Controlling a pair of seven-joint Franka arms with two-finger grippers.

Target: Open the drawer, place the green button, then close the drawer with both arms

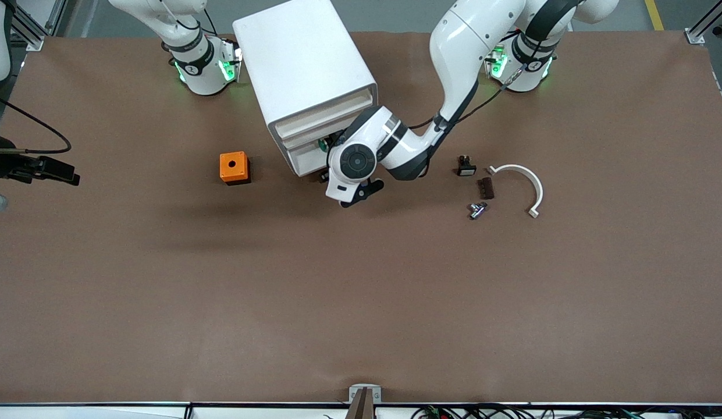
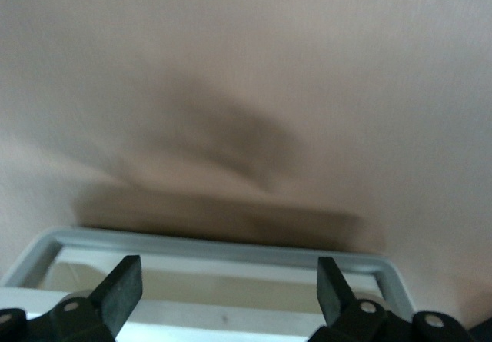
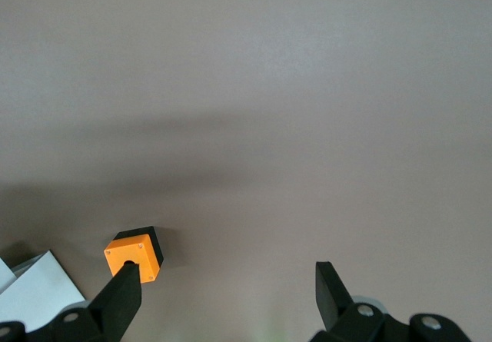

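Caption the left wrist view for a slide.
Left gripper, fingers open and empty, poised at the white rim of the drawer above the brown table.

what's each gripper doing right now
Left gripper: open, empty, at the drawer.
Right gripper: open, empty, above the table.

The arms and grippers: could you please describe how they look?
Both arms are glossy white with rounded joints and black bands; the bases glow green. A black cable runs along the left arm. The left gripper and right gripper each have two black wedge-shaped fingers.
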